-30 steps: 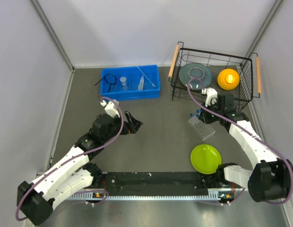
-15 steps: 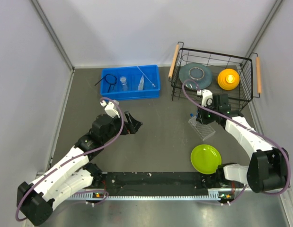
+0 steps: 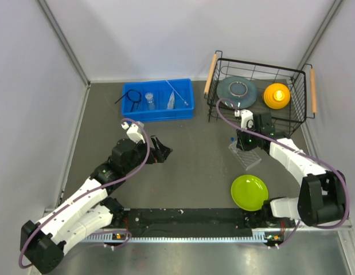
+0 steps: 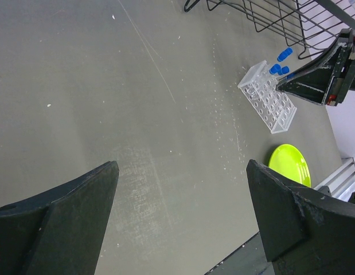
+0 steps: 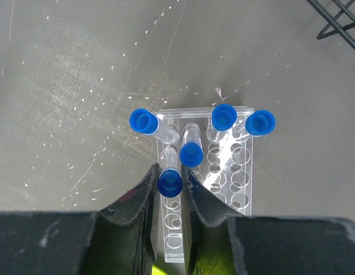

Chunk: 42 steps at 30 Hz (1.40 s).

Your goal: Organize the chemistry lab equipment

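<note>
Both fingers (image 5: 144,197) of the right gripper (image 5: 170,173) are pinched narrow on one blue-capped tube (image 5: 170,182) standing in the rack (image 5: 237,183), with four more beside it. The rack sits on the table (image 4: 108,86) between basket (image 3: 257,117) and plate (image 3: 249,192). The left gripper (image 4: 182,167) hangs wide open, well apart.
</note>
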Each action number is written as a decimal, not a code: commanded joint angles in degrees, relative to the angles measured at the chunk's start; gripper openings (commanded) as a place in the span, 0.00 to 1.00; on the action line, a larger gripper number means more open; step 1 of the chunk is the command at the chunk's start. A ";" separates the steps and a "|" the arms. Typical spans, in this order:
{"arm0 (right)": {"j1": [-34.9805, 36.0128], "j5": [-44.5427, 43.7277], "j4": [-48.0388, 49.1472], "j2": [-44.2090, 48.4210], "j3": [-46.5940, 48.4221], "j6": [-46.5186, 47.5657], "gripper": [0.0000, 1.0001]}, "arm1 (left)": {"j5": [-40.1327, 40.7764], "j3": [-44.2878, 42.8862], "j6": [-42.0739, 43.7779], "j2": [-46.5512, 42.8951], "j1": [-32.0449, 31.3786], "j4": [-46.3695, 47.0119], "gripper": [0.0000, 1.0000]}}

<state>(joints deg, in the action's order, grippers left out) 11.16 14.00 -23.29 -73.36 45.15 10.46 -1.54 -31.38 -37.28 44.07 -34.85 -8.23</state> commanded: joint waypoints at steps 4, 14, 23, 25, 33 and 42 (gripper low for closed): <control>1.67 -1.69 1.14 -1.61 3.37 1.49 0.18 | 1.01 0.53 1.24 -1.01 0.22 1.20 0.99; 3.08 -2.57 0.79 -2.22 3.28 2.72 0.20 | 1.01 0.17 1.42 -0.74 0.31 1.20 0.99; 3.78 -3.10 0.09 -1.87 3.28 3.52 0.27 | 1.01 -0.35 1.77 -0.92 0.22 0.85 0.99; 3.70 -3.27 -0.53 -1.35 3.54 3.69 0.29 | 1.01 -0.61 2.03 -1.01 0.22 0.41 0.99; 3.78 -4.77 -3.25 6.63 3.63 5.80 0.45 | 3.73 -3.07 4.05 -2.50 0.22 -2.75 0.99; -4.63 -0.40 -12.48 21.32 14.50 13.54 0.99 | 5.84 -16.24 11.78 -3.64 1.98 -14.00 0.99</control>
<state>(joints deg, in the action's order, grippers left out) 11.84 9.63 -33.04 -59.24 50.48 21.50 1.48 -38.83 -30.98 42.04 -34.20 -17.85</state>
